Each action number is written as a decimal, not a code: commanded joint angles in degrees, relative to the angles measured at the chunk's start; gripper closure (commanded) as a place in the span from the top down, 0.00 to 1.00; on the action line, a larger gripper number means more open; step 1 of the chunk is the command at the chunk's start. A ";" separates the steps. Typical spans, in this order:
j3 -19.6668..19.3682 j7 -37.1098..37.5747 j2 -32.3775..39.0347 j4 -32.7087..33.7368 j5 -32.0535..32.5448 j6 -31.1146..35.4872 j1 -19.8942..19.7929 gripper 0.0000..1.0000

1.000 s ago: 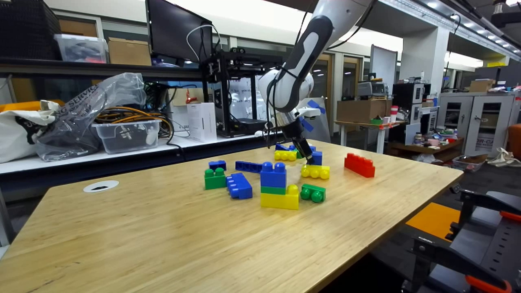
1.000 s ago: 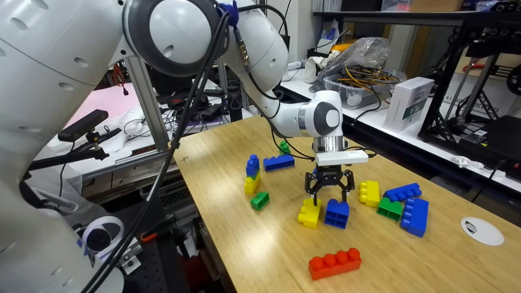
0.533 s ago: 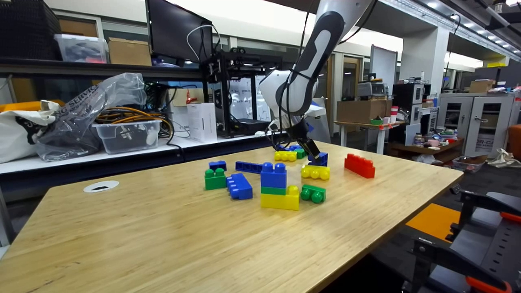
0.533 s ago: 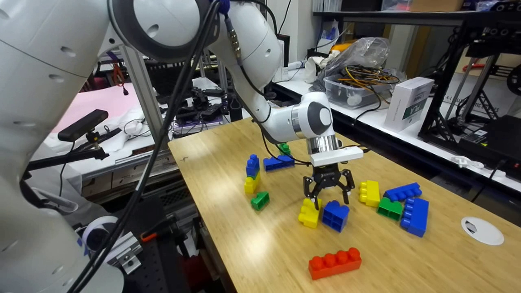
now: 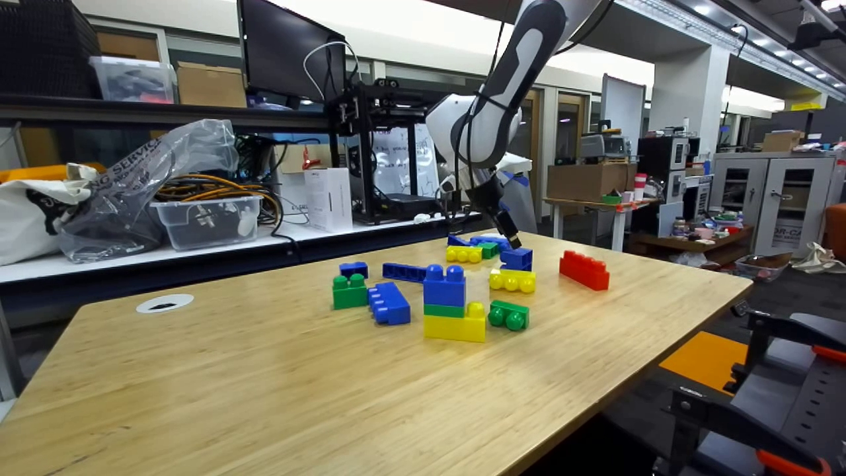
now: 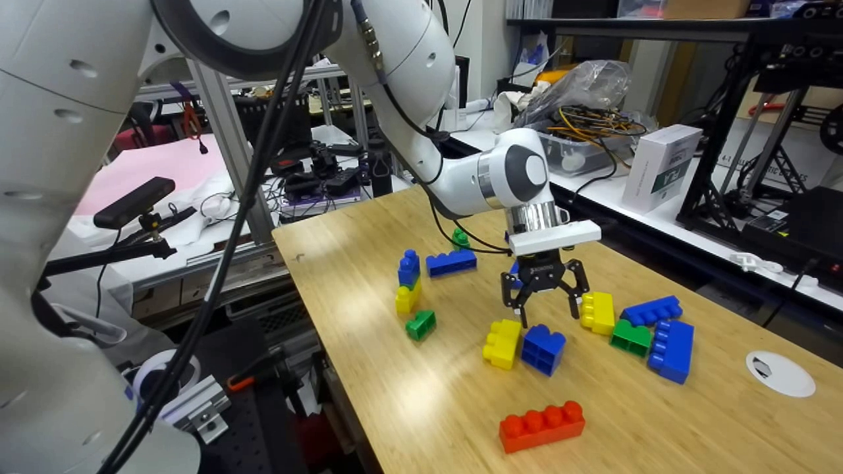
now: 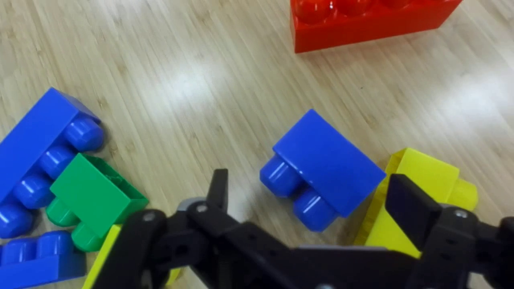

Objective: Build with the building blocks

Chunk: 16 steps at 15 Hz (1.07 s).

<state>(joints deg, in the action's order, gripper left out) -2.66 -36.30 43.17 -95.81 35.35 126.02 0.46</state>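
My gripper (image 6: pixel 550 318) is open and empty, a little above the table. In the wrist view, a blue two-stud block (image 7: pixel 329 160) lies on its side between the open fingers (image 7: pixel 311 184), untouched. It also shows in an exterior view (image 5: pixel 516 259). A yellow block (image 6: pixel 502 343) lies close beside it, partly behind the right finger in the wrist view (image 7: pixel 425 176). A stack of blue, green and yellow blocks (image 5: pixel 444 291) stands upright on the table. A small green block (image 5: pixel 508 314) lies near the stack. A long red block (image 6: pixel 542 426) lies apart from the others.
A cluster of blocks lies to one side: a yellow (image 6: pixel 598 313), a green (image 6: pixel 630 338) and two blue ones (image 6: pixel 670 350). More blue and green blocks (image 5: pixel 390 303) lie beyond the stack. A shelf with a white box (image 6: pixel 660 168) borders the table.
My gripper has lifted from beside the blue and yellow blocks and tilted. The blue block has turned a little on the table. The other blocks have stayed in place.
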 commanded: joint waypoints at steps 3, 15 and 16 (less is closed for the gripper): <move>2.65 1.53 0.39 6.18 -14.29 -7.00 -3.88 1.00; 2.14 17.36 8.53 13.54 -31.57 -6.08 -8.75 1.00; 2.08 18.04 8.71 13.64 -31.91 -5.95 -8.68 1.00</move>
<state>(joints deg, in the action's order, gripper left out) -1.55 -20.78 50.77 -83.76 5.14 119.78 -7.33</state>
